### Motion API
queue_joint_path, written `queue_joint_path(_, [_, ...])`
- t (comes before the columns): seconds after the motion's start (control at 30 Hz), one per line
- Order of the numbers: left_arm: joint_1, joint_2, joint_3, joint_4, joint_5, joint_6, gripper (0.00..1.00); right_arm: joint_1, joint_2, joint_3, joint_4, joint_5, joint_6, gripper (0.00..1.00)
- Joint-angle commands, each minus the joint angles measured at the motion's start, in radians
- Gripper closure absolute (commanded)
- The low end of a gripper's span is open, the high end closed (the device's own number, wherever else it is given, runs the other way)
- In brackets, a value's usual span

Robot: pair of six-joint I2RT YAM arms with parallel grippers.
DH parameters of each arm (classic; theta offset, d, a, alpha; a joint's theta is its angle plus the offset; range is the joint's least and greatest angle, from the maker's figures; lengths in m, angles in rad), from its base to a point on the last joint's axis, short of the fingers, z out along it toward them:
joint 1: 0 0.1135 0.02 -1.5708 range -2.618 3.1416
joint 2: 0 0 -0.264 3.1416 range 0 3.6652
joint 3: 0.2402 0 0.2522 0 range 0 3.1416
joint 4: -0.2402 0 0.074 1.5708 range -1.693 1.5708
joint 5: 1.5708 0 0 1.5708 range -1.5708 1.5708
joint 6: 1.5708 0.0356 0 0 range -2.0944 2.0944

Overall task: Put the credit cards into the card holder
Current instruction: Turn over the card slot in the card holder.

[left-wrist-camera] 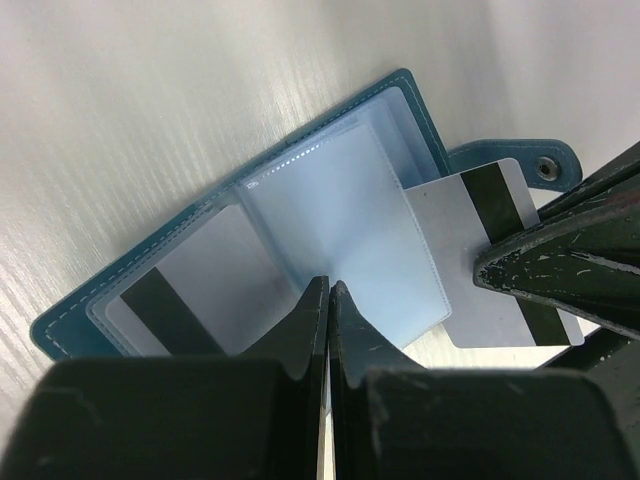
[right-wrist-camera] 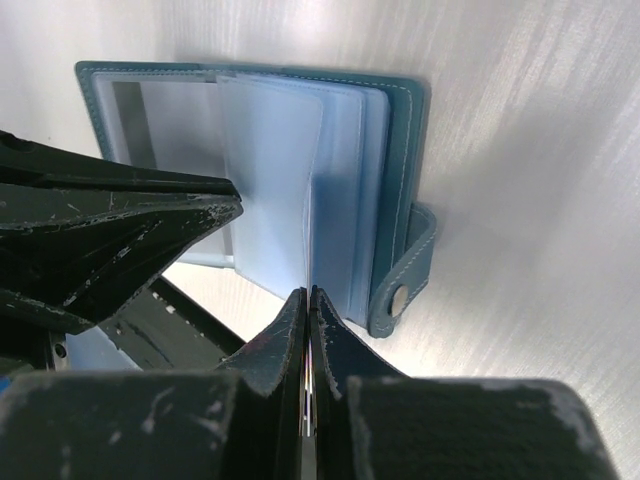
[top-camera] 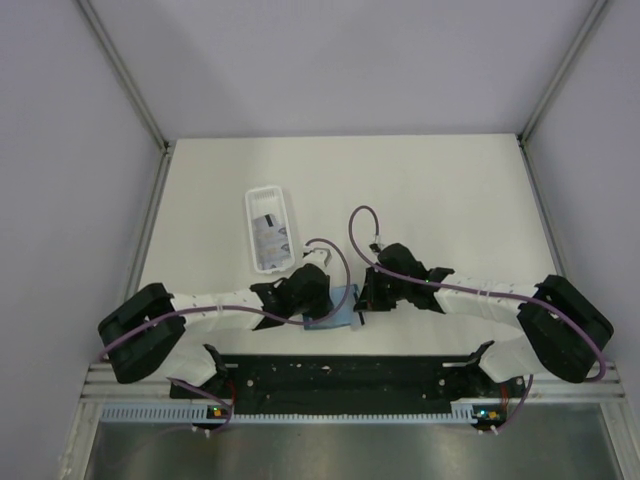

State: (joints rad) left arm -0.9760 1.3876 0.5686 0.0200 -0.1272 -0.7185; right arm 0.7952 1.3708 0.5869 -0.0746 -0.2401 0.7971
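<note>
The teal card holder (top-camera: pixel 335 310) lies open on the table between both grippers, its clear blue sleeves fanned out (left-wrist-camera: pixel 340 200) (right-wrist-camera: pixel 400 150). My left gripper (top-camera: pixel 322 303) (left-wrist-camera: pixel 330 287) is shut and presses down on one clear sleeve. My right gripper (top-camera: pixel 364 300) (right-wrist-camera: pixel 308 293) is shut on a pale credit card with a dark stripe (left-wrist-camera: pixel 455 270). The card's far corner lies at the right-hand sleeve's open side. Another striped card (left-wrist-camera: pixel 170 300) sits in the left pocket. More cards (top-camera: pixel 270 240) lie in the white tray.
The long white plastic tray (top-camera: pixel 250 215) stands on the table beyond the left arm. The card holder's snap tab (left-wrist-camera: pixel 545 165) (right-wrist-camera: pixel 405 295) sticks out flat on the table. A black rail (top-camera: pixel 340 375) runs along the near table edge.
</note>
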Motion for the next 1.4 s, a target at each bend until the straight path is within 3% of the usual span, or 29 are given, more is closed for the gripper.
queue_joint_path(0.0, [0.003, -0.036, 0.022, -0.012, 0.008, 0.027, 1.0, -0.005, 0.008, -0.01, 0.067, -0.039, -0.021, 1.0])
queue_joint_path(0.7, [0.005, -0.361, -0.016, -0.175, -0.133, 0.016, 1.0, 0.045, -0.042, 0.067, 0.096, -0.084, -0.01, 1.0])
queue_joint_path(1.37, [0.017, -0.438, -0.07, -0.222, -0.175, -0.004, 1.0, 0.116, 0.172, 0.169, 0.173, -0.11, 0.013, 1.0])
